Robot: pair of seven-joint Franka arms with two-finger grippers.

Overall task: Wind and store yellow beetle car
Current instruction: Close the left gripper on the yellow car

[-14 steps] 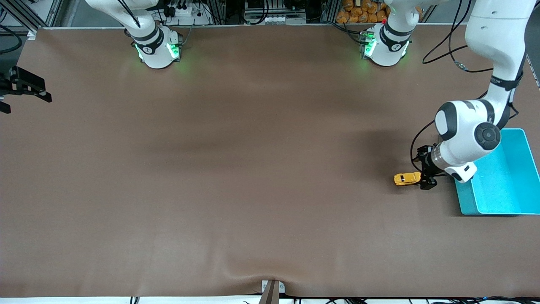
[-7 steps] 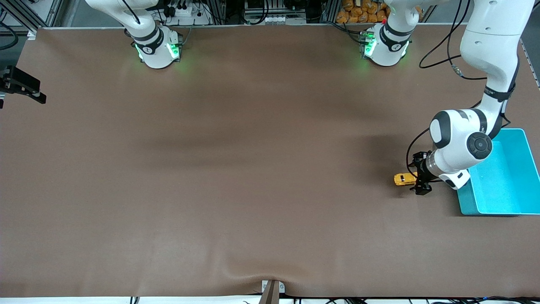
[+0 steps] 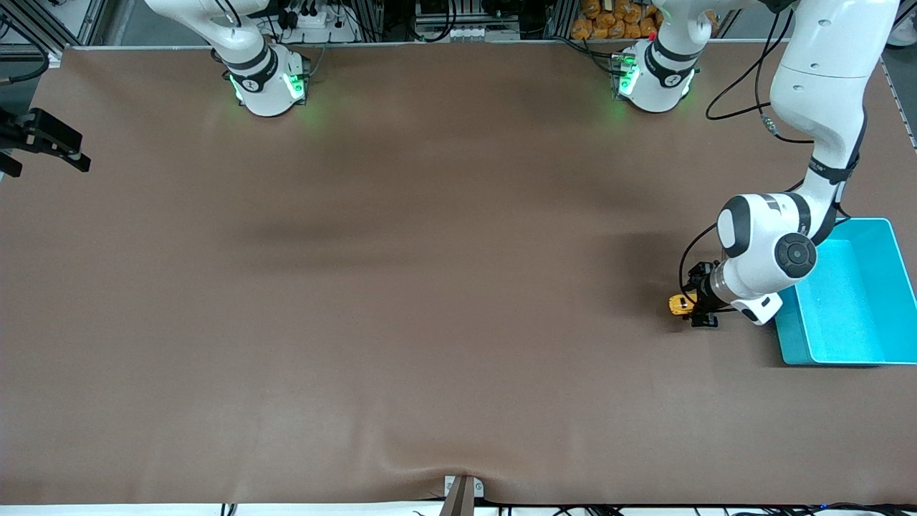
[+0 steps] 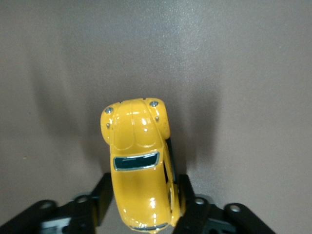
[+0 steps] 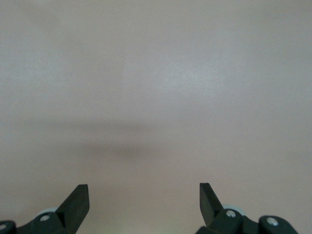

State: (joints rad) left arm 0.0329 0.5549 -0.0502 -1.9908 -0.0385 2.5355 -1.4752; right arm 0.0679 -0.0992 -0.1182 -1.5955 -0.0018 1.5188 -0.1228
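The yellow beetle car (image 3: 678,304) stands on the brown table beside the teal bin (image 3: 790,342), toward the left arm's end. My left gripper (image 3: 701,311) is low over the car's rear. In the left wrist view the car (image 4: 139,161) lies between the two black fingers (image 4: 103,195), which are still closing on it; its nose sticks out ahead of them. My right gripper (image 3: 44,142) hangs over the table's edge at the right arm's end. It waits there, open and empty, and in its own wrist view (image 5: 144,195) only bare table shows.
The teal bin's inside (image 3: 849,287) holds nothing that I can see. The left arm's elbow (image 3: 770,247) hangs over the bin's near corner. Both arm bases (image 3: 266,82) stand along the table's back edge.
My left gripper has slid along the car toward the right arm's end, covering most of its body, and its fingers are now closing on the car's sides. The car has stayed in place. The right gripper shifted slightly.
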